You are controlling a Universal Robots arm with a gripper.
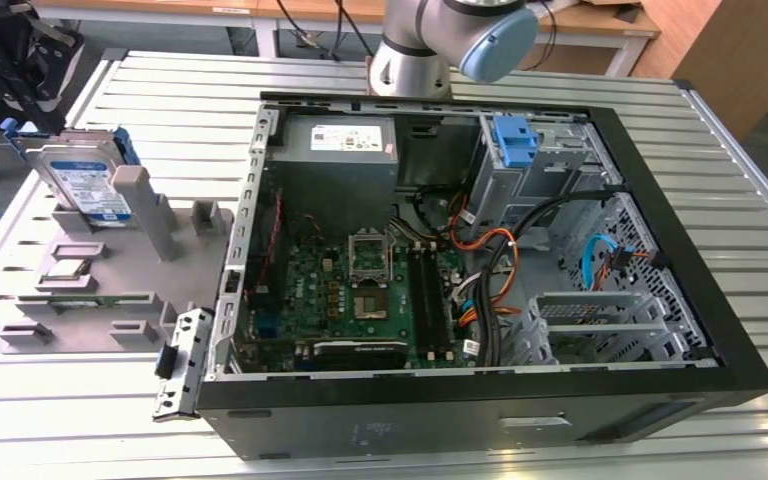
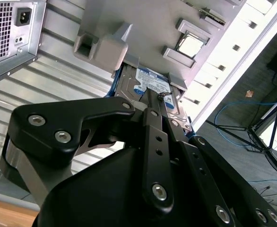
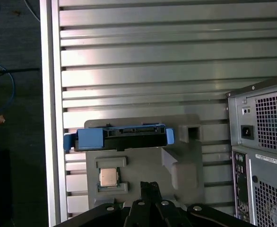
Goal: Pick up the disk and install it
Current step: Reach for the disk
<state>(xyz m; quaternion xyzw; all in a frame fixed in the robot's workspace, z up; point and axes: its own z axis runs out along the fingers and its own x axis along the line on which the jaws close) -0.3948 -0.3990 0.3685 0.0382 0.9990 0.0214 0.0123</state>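
Note:
The disk (image 1: 84,185) stands on edge in a grey fixture (image 1: 104,270) at the exterior view's left, its white-and-blue label facing out inside a blue carrier. In the first wrist view the disk (image 3: 122,137) shows edge-on from above as a blue and black bar. My gripper (image 3: 150,185) hangs over the fixture, just above the disk and a little off to one side. In the second wrist view the gripper (image 2: 156,97) points down toward the disk (image 2: 150,80), its fingers drawn together with nothing between them.
An open computer case (image 1: 491,420) lies on the slatted metal table, with a blue bracket (image 1: 515,140) in its drive bay and a grey power supply (image 1: 341,140) beside it. A processor chip (image 3: 109,177) sits in the fixture. The case's rear panel (image 3: 266,161) stands close by.

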